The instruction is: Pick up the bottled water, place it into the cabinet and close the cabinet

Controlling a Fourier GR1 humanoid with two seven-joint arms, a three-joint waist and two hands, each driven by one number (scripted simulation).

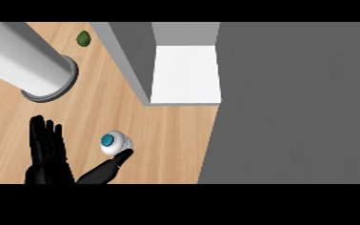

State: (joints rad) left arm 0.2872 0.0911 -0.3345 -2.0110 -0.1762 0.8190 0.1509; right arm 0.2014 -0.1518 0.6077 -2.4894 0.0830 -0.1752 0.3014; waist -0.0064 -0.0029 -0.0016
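The bottled water (116, 142) stands upright on the wooden counter, seen from above as a clear body with a teal cap. My left hand (48, 158) comes in at the lower left with its fingers straight and pointing away from me, to the left of the bottle. Its thumb (109, 167) stretches out to the right, and the tip reaches the bottle's near side. The hand is open and not curled round the bottle. The cabinet (185, 74) stands open beyond the bottle, showing a white shelf between grey walls. My right hand does not show.
A wide grey panel (285, 105), apparently the cabinet's open door, fills the right side. A large pale grey cylinder (35, 66) stands at the far left. A small green fruit (83, 38) lies at the back. Bare wooden counter (169, 133) lies between bottle and cabinet.
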